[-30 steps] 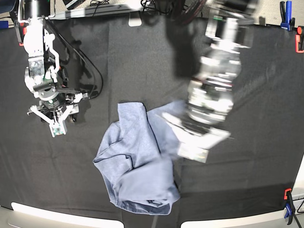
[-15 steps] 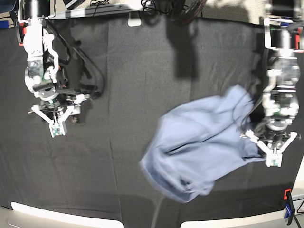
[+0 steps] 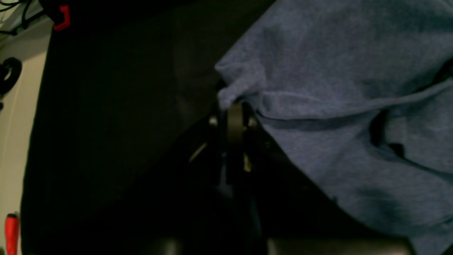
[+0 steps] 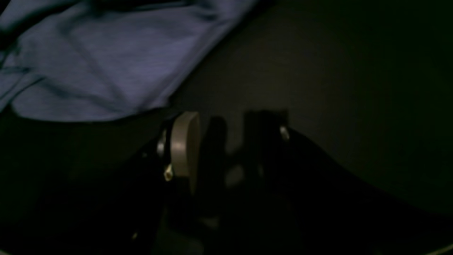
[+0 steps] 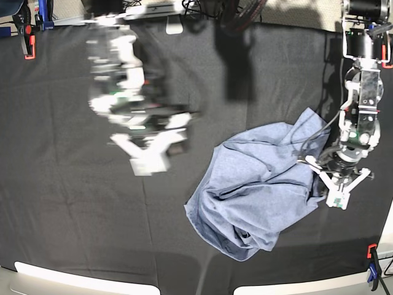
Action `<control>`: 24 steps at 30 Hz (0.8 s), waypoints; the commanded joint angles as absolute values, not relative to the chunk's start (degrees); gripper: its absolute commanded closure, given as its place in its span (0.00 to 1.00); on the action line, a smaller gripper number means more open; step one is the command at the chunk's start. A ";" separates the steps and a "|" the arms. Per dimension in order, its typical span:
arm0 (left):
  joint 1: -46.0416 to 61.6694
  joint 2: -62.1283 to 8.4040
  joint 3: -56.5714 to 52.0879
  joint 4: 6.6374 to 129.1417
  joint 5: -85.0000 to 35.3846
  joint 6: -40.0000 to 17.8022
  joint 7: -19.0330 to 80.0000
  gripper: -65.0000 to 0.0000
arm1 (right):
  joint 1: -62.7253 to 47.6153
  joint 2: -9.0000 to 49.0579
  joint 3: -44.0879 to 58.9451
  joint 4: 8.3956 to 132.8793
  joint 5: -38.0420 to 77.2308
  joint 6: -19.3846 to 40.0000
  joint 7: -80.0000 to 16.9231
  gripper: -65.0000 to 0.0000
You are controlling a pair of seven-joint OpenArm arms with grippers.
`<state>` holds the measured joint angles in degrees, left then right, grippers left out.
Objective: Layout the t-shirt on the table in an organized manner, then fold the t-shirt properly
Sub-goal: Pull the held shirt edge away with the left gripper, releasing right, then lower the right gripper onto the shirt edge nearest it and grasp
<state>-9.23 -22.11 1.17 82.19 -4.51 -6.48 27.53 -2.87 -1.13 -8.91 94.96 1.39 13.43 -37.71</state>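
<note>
From my base view the t-shirt lies crumpled on the tabletop, right of centre and toward the near edge. My left pincer sits at the shirt's right edge, pinched on a fold of it. My right pincer is left of the shirt, apart from it, above the tabletop.

Base view bright, right arm motion-blurred, wrist cams v. dim

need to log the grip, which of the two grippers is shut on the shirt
The left gripper, at the base view's right, is pinched shut on an edge of the t-shirt. The right gripper is open and holds nothing.
</note>
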 commanded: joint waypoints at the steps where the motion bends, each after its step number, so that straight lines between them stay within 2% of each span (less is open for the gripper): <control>1: -10.46 -22.90 0.89 83.22 -4.58 -6.09 26.85 1.00 | -1.17 -2.46 -9.87 95.85 0.10 12.14 -37.17 0.58; 8: -10.46 -23.24 0.89 83.22 -4.56 -6.11 27.97 1.00 | 0.75 -9.00 -11.29 91.44 -7.03 9.98 -45.45 0.58; 12: -10.46 -24.32 0.89 83.22 -4.58 -6.11 27.57 1.00 | 0.14 -9.00 -11.27 91.26 -8.97 10.00 -43.51 0.58; 24: -10.46 -25.91 0.89 83.22 -4.60 -6.09 27.40 1.00 | 1.39 -9.00 -11.75 87.85 -5.39 9.98 -39.88 0.58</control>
<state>-9.21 -25.15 1.17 82.19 -4.51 -6.48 28.77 0.43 -8.58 -11.55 87.00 -5.69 10.07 -40.84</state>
